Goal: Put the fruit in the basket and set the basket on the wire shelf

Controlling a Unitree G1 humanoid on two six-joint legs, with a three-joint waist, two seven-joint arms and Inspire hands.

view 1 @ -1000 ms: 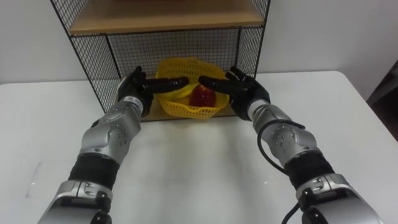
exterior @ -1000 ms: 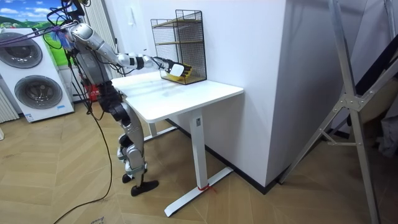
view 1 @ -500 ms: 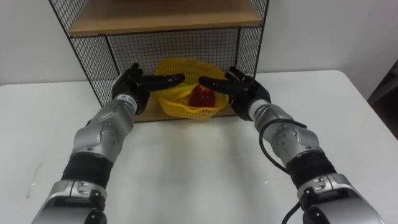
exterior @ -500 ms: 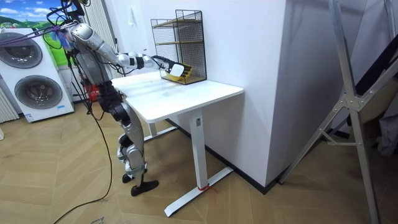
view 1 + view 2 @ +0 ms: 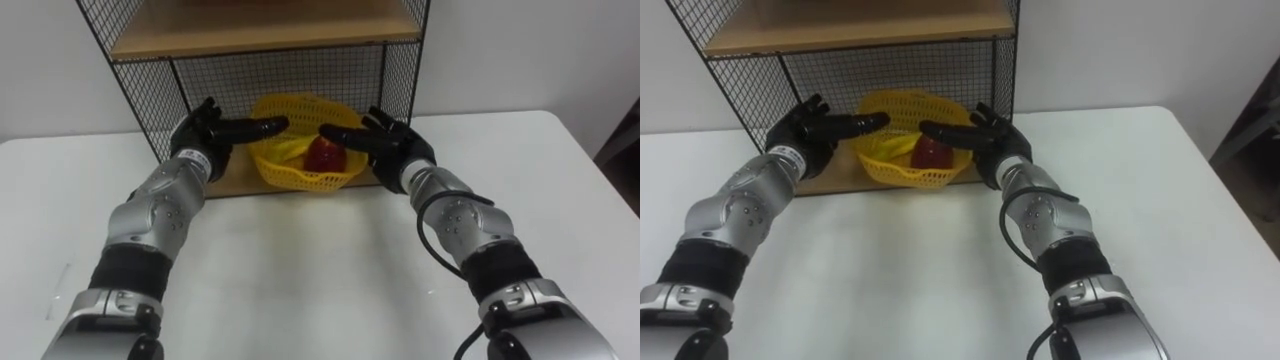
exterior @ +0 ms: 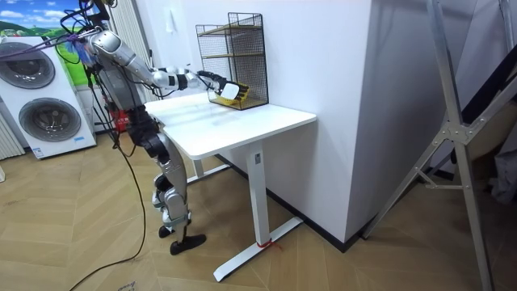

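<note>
1. The left hand (image 5: 205, 135) and the right hand (image 5: 390, 145) flank the basket (image 5: 305, 180). Both have their fingers stretched out straight, pointing inward over the rim. Neither hand is curled round anything. Whether the fingers touch the rim cannot be told.
2. The basket, of yellow mesh, rests on the lowest board of the wire shelf (image 5: 150, 95), at its open front. It holds a red fruit (image 5: 325, 153) and a yellow fruit (image 5: 285, 150).
3. Handling, as a judgement:
   - The basket looks light and springy, so a hard squeeze would likely bend its wall.
   - The load is small, but the round red fruit may roll if the basket tips.
   - The best hold appears to be at two opposite points of the rim, kept level.
4. The eye views show the fingers' pose and the fruit inside the basket. In the room view these are too small to read.
5. The room view shows the robot standing at the edge of the white worktop (image 6: 242, 121) with its arms stretched forward. The shelf stands at the far corner by the wall, with further tiers above. Two washing machines (image 6: 40, 105) stand behind the robot.
</note>
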